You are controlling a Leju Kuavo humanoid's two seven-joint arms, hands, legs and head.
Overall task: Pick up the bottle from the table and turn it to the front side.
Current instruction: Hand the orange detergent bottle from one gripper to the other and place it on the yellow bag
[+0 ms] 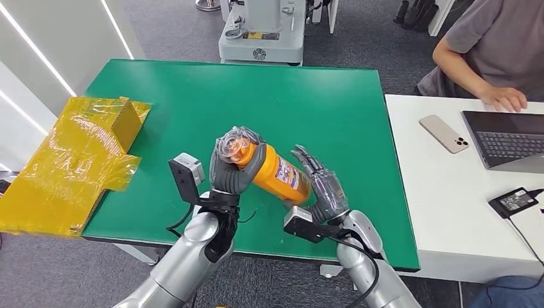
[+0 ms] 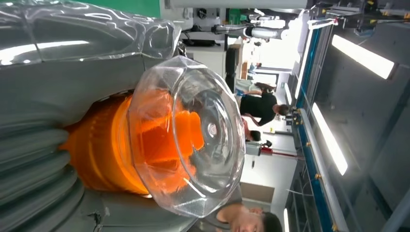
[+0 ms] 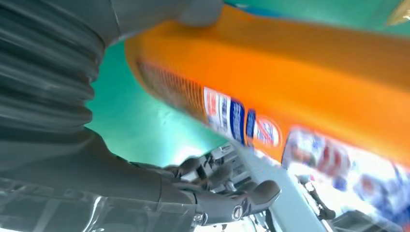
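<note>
Lying tilted at frame centre above the green table, the orange plastic bottle with clear cap is gripped near its cap by the left hand, with the spread right hand open beside its base, apparently so it can be rotated.

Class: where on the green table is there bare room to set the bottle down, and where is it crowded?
Bare: the green table from its far edge to the hands, and its right strip beside the white desk. Crowded: the near middle, where left hand and right hand meet the bottle; the yellow box overlaps the left edge.

A green table bears a yellow taped cardboard box overhanging its left edge.
</note>
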